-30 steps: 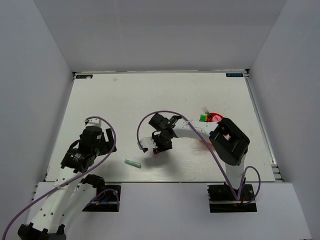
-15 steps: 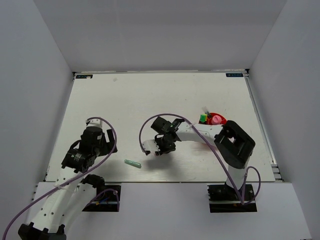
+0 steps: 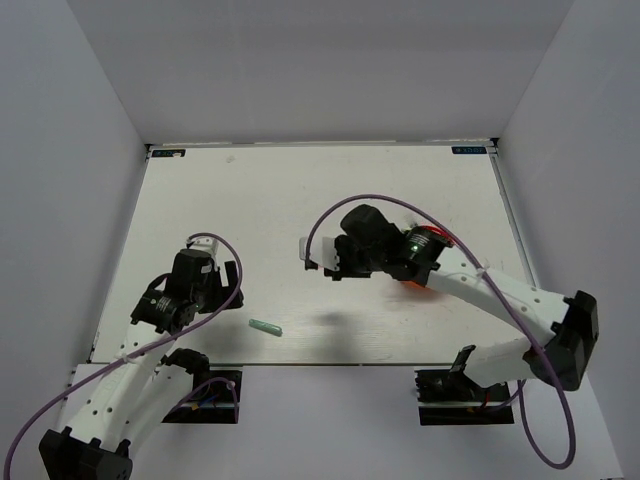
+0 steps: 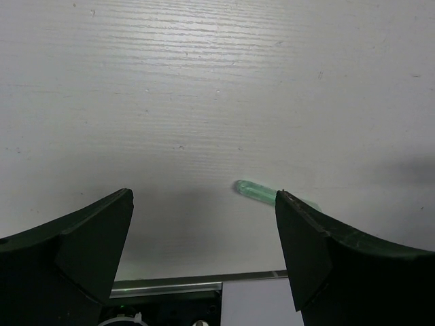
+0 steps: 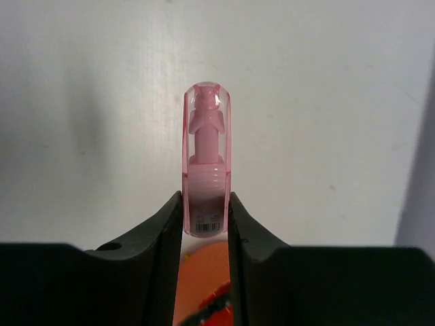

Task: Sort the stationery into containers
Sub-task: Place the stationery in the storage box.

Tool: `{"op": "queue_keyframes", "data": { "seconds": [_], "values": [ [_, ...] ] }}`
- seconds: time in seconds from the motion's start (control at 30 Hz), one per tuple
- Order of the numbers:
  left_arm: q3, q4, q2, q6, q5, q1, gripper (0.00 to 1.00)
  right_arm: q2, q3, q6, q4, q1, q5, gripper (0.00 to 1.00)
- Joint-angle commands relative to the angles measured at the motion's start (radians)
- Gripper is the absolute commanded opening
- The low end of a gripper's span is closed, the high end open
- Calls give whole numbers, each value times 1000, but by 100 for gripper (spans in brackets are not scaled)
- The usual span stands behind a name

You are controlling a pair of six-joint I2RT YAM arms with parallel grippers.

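Our right tool [image 5: 205,204] pinches the pink stick [image 5: 206,129], whose barcode label [image 5: 206,223] we cannot read. The orange bowl [image 5: 202,268] sits at the right of the table, mostly hidden. Our left tool [image 4: 204,217] is spread, and one finger half hides the teal stick [image 4: 253,190].

1. A white tabletop [image 3: 300,190] with a faint streaked grain, seen close in the left wrist view.
2. Plain pale walls close it in: a back wall [image 3: 320,70], a left wall [image 3: 60,200] and a right wall [image 3: 590,180].
3. A small dark label [image 3: 166,153] sits at the far-left corner.
4. A blue label [image 3: 468,150] sits at the far-right corner.
5. A metal rail [image 3: 522,250] runs along the right edge.
6. A faint grey smudge [image 3: 231,157] marks the surface near the far edge.
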Motion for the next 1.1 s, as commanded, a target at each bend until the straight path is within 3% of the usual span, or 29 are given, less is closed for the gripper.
{"op": "queue_keyframes", "data": {
  "seconds": [0.0, 0.03, 0.07, 0.27, 0.4, 0.7, 0.93, 1.07],
  "values": [
    [0, 17, -2, 9, 22, 7, 95, -75, -28, 27, 15, -7, 259, 0],
    [0, 19, -2, 9, 22, 7, 95, -91, -42, -11, 29, -12, 304, 0],
    [-1, 20, 4, 9, 25, 7, 95, -156, -56, -98, 73, -38, 473, 0],
    [0, 22, 19, 10, 31, 6, 95, -250, -123, -274, 101, -87, 721, 0],
    [0, 22, 24, 12, 35, 4, 95, -321, -249, -372, 228, -188, 824, 0],
    [2, 30, 42, 17, 49, 7, 95, -398, -197, -401, 57, -312, 821, 0],
    [2, 28, 44, 17, 54, 6, 97, -341, -110, -403, -236, -385, 804, 0],
    [2, 28, 48, 17, 58, 6, 97, -306, -39, -397, -429, -426, 720, 0]
  ]
}}
